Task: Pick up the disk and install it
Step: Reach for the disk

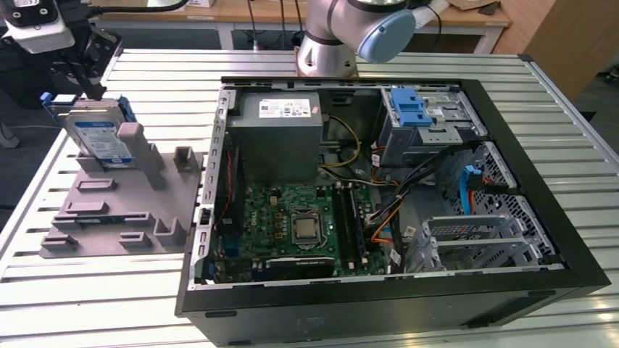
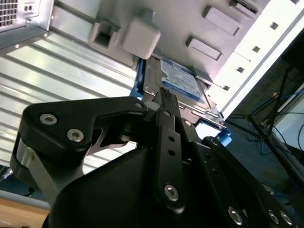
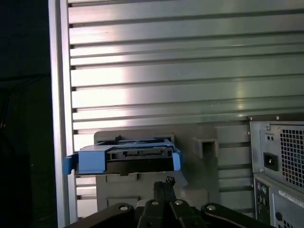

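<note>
Disk (image 1: pixel 97 134) upright in grey fixture (image 1: pixel 126 210) on tabletop (image 1: pixel 97 290), ungrasped. Pincer (image 1: pixel 92 90) near disk's top edge, jaws together, empty. Step: pick-up approach. Grasp likely needs jaws apart, straddling disk.

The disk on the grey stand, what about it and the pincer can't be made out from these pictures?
Lower end of the disk: exterior view, sunk behind the grey stand.
Near end of the disk: second wrist view, covered by the pincer.
Label face of the disk: first wrist view, the disk shows edge-on.
Pincer touching the disk or apart: exterior view, they overlap in line of sight, cannot tell.
</note>
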`<state>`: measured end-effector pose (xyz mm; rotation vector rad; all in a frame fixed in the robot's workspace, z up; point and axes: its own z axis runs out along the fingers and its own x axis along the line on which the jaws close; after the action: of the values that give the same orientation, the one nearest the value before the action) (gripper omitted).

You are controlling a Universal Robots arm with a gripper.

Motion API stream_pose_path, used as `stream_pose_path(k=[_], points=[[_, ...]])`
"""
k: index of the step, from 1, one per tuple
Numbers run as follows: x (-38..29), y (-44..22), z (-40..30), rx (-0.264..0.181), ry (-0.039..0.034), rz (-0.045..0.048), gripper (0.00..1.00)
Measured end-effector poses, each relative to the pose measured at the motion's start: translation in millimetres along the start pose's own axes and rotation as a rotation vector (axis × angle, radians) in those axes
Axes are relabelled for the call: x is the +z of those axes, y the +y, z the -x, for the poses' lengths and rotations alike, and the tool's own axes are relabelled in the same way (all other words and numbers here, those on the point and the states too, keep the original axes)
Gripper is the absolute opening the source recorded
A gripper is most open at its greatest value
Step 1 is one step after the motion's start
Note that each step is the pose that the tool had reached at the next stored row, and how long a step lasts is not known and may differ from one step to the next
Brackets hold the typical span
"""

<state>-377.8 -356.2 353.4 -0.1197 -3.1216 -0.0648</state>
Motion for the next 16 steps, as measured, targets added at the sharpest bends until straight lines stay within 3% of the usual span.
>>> stream_pose_path(k=[1,4,16], points=[[0.2,0.1,-1.4,0.000,0.0037,-0.0005,0.11],[1.0,1.9,-8.3,-0.003,0.0038,-0.0003,0.11],[4.3,12.6,-50.1,-0.004,0.0039,-0.0003,0.11]])
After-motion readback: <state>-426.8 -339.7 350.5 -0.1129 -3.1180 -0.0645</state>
